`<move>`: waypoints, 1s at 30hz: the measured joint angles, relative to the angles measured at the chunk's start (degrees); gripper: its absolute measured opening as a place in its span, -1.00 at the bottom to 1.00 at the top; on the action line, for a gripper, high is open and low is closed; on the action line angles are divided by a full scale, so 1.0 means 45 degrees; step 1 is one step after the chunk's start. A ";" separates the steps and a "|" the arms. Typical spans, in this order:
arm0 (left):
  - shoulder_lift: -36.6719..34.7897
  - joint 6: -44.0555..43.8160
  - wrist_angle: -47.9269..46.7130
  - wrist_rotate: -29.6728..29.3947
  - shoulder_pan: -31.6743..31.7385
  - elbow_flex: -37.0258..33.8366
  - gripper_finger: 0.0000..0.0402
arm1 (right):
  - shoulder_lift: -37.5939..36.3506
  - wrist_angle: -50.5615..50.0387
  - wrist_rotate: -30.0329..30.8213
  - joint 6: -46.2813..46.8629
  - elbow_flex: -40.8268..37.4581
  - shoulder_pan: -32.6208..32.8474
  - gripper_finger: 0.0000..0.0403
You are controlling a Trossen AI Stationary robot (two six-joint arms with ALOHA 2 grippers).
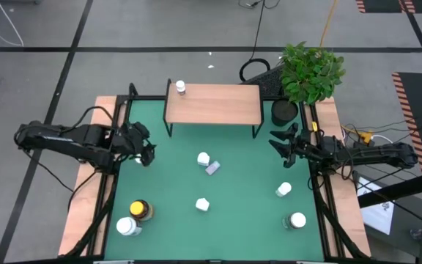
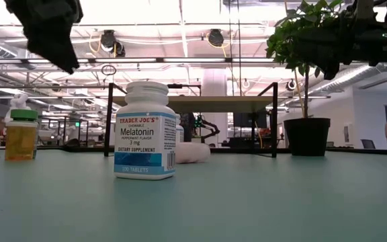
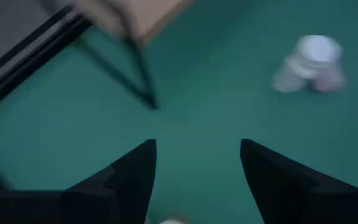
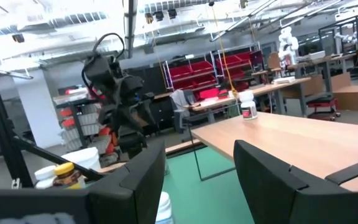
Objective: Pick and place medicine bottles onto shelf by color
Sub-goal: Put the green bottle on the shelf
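Observation:
The shelf [image 1: 212,104] stands at the mat's far edge with one white bottle [image 1: 180,88] upright on its far left corner. On the green mat are a white bottle [image 1: 203,158] beside the pale lilac one [image 1: 212,168], three more white bottles [image 1: 202,204] [image 1: 283,190] [image 1: 297,220], and the amber yellow-lidded bottle [image 1: 140,210] next to a white one [image 1: 128,226]. An orange bottle with a green lid shows at the left. My left gripper [image 1: 146,154] is open and empty above the mat's left side. My right gripper [image 1: 278,139] is open and empty near the shelf's right legs.
A potted plant [image 1: 310,72] in a black pot [image 1: 285,111] stands at the far right beside the shelf. Wooden side boards [image 1: 86,198] and black frame rails flank the mat. The mat's middle [image 1: 240,183] has open room between the bottles.

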 joint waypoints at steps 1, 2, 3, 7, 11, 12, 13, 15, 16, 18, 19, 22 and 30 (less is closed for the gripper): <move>0.0051 -0.0546 -0.0349 -0.0128 0.0050 0.0000 0.16 | 0.0071 0.0018 0.0000 -0.0017 0.0001 0.0000 -0.07; 0.0103 -0.1014 -0.0679 -0.0200 0.0117 0.0000 0.16 | 0.0137 0.0023 0.0000 -0.0033 0.0000 0.0000 -0.07; 0.0162 -0.1468 -0.1023 -0.0251 0.0199 0.0000 0.16 | 0.0221 0.0029 0.0000 -0.0044 0.0003 0.0000 -0.07; 0.0450 -0.2578 -0.1952 -0.0313 0.0570 -0.0300 0.20 | 0.0590 0.0024 0.0005 -0.0083 0.0003 0.0000 -0.07; 0.0728 -0.3137 -0.2059 -0.0003 0.1271 -0.1228 0.30 | 0.0923 0.0024 0.0010 -0.0043 0.0000 0.0000 -0.07; 0.0783 -0.3247 -0.2067 0.0181 0.1488 -0.1431 0.34 | 0.0986 0.0024 0.0010 -0.0019 0.0000 0.0000 -0.07; 0.0839 -0.3311 -0.2062 0.0363 0.1705 -0.1613 0.38 | 0.1048 0.0062 0.0015 0.0000 0.0004 0.0000 -0.07; 0.0913 -0.3327 -0.2045 0.0565 0.2106 -0.1863 0.47 | 0.1148 0.0277 0.0015 0.0005 0.0002 0.0000 -0.07; 0.0941 -0.3218 -0.1997 0.0667 0.2273 -0.1897 0.51 | 0.1188 0.0385 0.0019 0.0005 0.0004 0.0000 -0.07; 0.0943 -0.2999 -0.1786 0.0789 0.2535 -0.1880 0.59 | 0.1262 0.0532 0.0017 0.0026 0.0000 0.0000 -0.07; 0.0938 -0.2861 -0.1818 0.0818 0.2659 -0.1856 0.63 | 0.1286 0.0529 0.0018 0.0053 0.0000 0.0000 -0.07; 0.0938 -0.2571 -0.1883 0.0933 0.2999 -0.1855 0.71 | 0.1344 0.0501 0.0019 0.0119 0.0000 0.0000 -0.07; 0.1209 -0.1271 -0.1977 0.1885 0.3988 -0.1855 0.63 | 0.1379 0.0607 0.0073 0.0199 0.0000 0.0000 -0.07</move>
